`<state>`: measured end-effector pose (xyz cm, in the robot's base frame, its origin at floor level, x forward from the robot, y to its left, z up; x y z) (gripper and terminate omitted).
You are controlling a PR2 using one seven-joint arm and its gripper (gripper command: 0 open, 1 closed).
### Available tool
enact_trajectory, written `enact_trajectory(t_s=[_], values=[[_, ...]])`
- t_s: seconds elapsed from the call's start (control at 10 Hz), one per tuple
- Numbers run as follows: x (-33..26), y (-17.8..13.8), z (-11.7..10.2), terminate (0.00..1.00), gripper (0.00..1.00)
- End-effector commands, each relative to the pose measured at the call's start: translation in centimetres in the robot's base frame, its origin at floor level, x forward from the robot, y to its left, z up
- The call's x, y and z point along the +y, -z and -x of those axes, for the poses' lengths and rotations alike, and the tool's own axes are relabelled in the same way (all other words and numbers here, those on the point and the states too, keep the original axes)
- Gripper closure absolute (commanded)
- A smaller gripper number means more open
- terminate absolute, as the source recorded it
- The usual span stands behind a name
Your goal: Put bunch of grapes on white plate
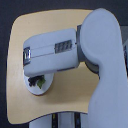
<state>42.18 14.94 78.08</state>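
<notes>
A pale wooden table (50,27) with rounded corners fills most of the exterior view, and its top looks bare apart from the task's own things. The big grey-white arm (95,45) stands in the way: it comes in from the exterior view's right, bends at a bulky joint, and its forearm lies across the table toward the exterior view's left, covering the middle of the tabletop.

The forearm lies level, above the table, with its far end over the table's left part. The gripper (26,54) sits at that end (only its dark base shows, and the fingers cannot be made out), so whether the jaws are closed or apart cannot be told.

Just below the forearm's end, the white plate (35,89) peeks out, more than half hidden under the arm. The bunch of grapes (36,81), dark with a green leaf, lies on the plate's visible part, right at the arm's lower edge.
</notes>
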Motion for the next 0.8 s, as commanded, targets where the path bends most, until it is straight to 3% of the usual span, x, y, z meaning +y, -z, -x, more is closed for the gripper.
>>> enact_trajectory(t_s=[0.0, 0.7], values=[[-0.34, 1.68, -0.03, 0.0, 1.0], [-0.94, 2.15, -0.36, 0.0, 1.0]])
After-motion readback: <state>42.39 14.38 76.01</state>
